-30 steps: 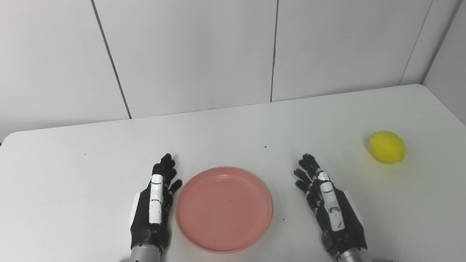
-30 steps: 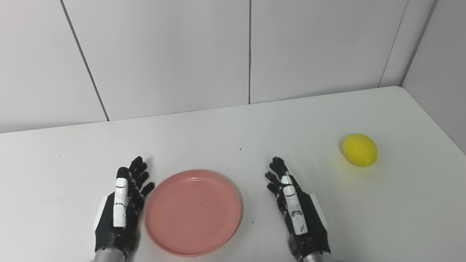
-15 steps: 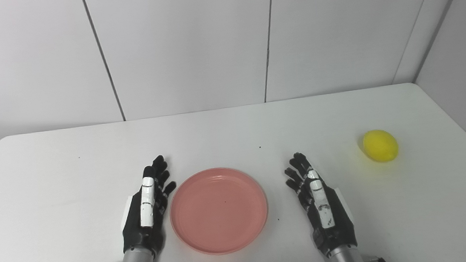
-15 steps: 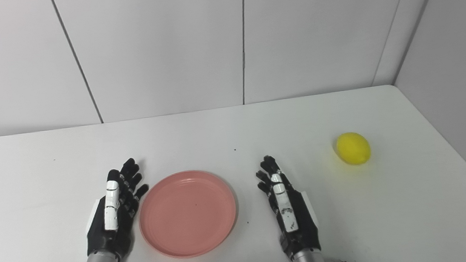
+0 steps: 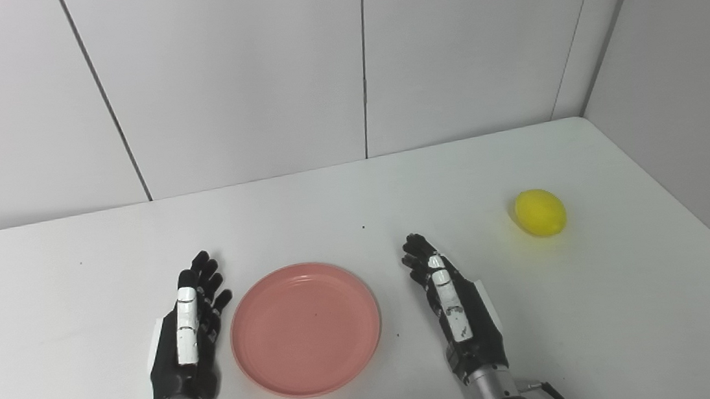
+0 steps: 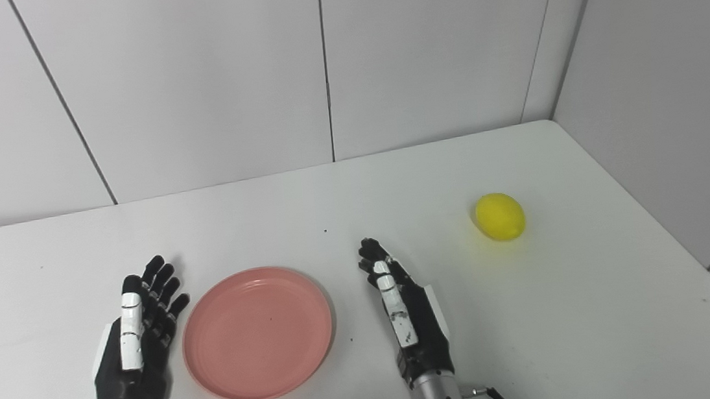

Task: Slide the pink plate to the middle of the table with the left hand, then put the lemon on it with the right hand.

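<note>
A round pink plate [image 5: 305, 328] lies flat on the white table [image 5: 76, 285], between my two hands. My left hand [image 5: 187, 336] rests edge-on just left of the plate's rim, fingers straight and apart, holding nothing. To the right of the plate my right hand [image 5: 458, 307] stands the same way, open, a small gap from the rim. The yellow lemon [image 5: 540, 212] sits alone far to the right, well beyond the right hand's fingertips. The lemon [image 6: 500, 216] is also seen in the right eye view.
White wall panels [image 5: 232, 74] run along the table's back edge, and a side wall [image 5: 689, 82] stands close to its right edge behind the lemon. A few small dark specks dot the tabletop near the plate.
The whole picture has shifted left and tilted, so the camera has turned right. Plate, lemon and both hands keep their places relative to one another.
</note>
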### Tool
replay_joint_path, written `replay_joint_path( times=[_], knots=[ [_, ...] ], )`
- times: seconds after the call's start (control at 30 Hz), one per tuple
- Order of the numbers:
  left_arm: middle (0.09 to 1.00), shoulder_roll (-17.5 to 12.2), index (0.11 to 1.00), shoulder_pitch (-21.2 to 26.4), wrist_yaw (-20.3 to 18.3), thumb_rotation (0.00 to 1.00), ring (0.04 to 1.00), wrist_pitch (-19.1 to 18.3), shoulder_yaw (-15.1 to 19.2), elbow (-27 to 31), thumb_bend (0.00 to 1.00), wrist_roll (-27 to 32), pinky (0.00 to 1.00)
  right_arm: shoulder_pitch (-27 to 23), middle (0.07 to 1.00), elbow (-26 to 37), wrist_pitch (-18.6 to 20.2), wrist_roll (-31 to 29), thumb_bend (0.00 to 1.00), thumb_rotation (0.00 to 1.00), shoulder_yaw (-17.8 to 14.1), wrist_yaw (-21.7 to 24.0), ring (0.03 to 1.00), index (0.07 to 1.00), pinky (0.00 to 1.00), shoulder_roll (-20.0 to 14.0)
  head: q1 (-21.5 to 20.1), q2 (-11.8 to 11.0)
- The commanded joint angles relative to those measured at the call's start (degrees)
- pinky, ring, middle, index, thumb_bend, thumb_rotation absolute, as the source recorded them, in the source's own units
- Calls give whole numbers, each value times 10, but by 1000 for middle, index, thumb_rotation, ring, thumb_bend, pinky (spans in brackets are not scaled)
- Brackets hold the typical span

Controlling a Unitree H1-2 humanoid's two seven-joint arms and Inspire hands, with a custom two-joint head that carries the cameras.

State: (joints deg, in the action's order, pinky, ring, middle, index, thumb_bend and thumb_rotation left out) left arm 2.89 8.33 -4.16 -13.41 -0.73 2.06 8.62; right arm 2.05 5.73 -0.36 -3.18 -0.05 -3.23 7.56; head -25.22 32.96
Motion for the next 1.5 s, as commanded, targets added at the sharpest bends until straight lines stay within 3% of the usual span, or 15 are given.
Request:
replay_joint_path(
  times=[0.0,0.2,0.33,0.43,0.57,0.67,0.87,1.07,1.3,1.47],
  knots=[
    [973,-3,932,0,-3,978,985,-9,4,-16,598,6,1000,0,867,-9,-18,6,748,901,-9,-13,877,845,951,1,-3,-2],
    [977,-4,931,4,-6,972,989,-8,5,-27,579,13,1000,-5,855,8,-43,50,771,915,-13,-32,865,841,919,-6,-10,-6],
    [981,-5,931,5,-7,986,989,-7,4,-30,573,11,1000,-14,844,11,-87,111,665,925,-10,-53,843,827,869,-22,-14,-8],
    [982,-5,940,6,-7,989,985,-6,5,-33,581,10,1000,-23,833,10,-104,154,675,938,-9,-67,829,812,821,-38,-16,-9],
    [982,-2,942,7,-5,975,986,-11,7,-31,583,13,1000,-32,826,28,-88,186,716,899,-10,-76,820,798,770,-53,-12,-10],
    [982,-1,942,6,-5,967,986,-13,7,-31,592,12,1000,-40,807,38,-83,252,711,923,-7,-90,778,786,732,-73,-11,-10],
    [985,-1,943,3,-6,984,985,-8,4,-31,582,9,1000,-59,781,60,-57,338,709,920,-17,-104,769,773,740,-103,-8,-8],
    [982,0,938,5,-5,983,980,-12,5,-34,590,9,1000,-78,781,81,-29,377,738,883,-37,-98,770,750,719,-131,-8,-9],
    [975,3,933,3,-5,957,969,-20,5,-28,595,13,1000,-94,782,84,-7,461,756,897,-40,-118,763,723,678,-154,-5,-11],
    [973,4,935,2,-2,953,967,-26,5,-25,591,11,1000,-106,756,78,-3,527,781,898,-40,-127,703,703,624,-180,-3,-11]
  ],
)
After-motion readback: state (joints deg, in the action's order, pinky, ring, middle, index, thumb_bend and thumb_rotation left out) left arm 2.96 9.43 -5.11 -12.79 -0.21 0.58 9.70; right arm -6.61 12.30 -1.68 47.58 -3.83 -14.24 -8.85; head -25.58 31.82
